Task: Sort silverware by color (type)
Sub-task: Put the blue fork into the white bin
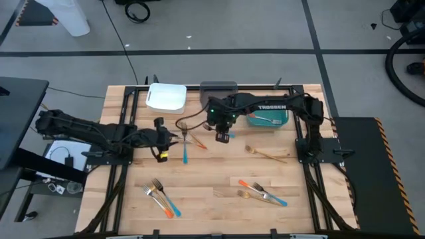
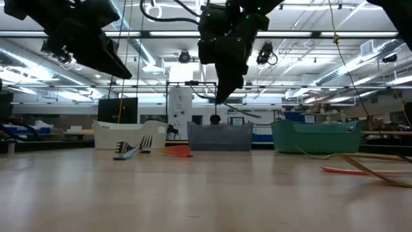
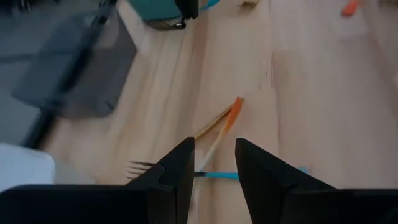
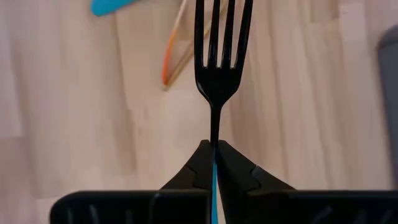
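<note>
My right gripper (image 1: 223, 133) (image 4: 214, 149) hangs above the table's middle, in front of the grey bin (image 1: 218, 88), shut on a blue-handled fork (image 4: 219, 56). My left gripper (image 1: 174, 137) (image 3: 214, 158) is open and hovers over a small crossed pile of forks: a blue one (image 1: 185, 151) (image 3: 217, 175), an orange one (image 1: 196, 141) (image 3: 231, 115) and a tan one (image 3: 208, 129), all flat on the wood. The teal bin (image 1: 269, 119) holds one fork. More forks lie near the front left (image 1: 163, 197) and front right (image 1: 262, 194). My right gripper pinches the blue-handled fork at its slim neck (image 4: 214, 127), just below the tines, between its two fingertips. The blue handle (image 4: 215, 180) runs back between the fingers and the tines stick out past them. The fork is lifted clear of the table.
A white bin (image 1: 166, 97) sits at the far left, the grey bin beside it, the teal bin at the far right. A tan fork (image 1: 267, 154) lies right of centre. Bare wood stretches across the table's middle and near edge. The low view shows bins (image 2: 219, 136) along the far side.
</note>
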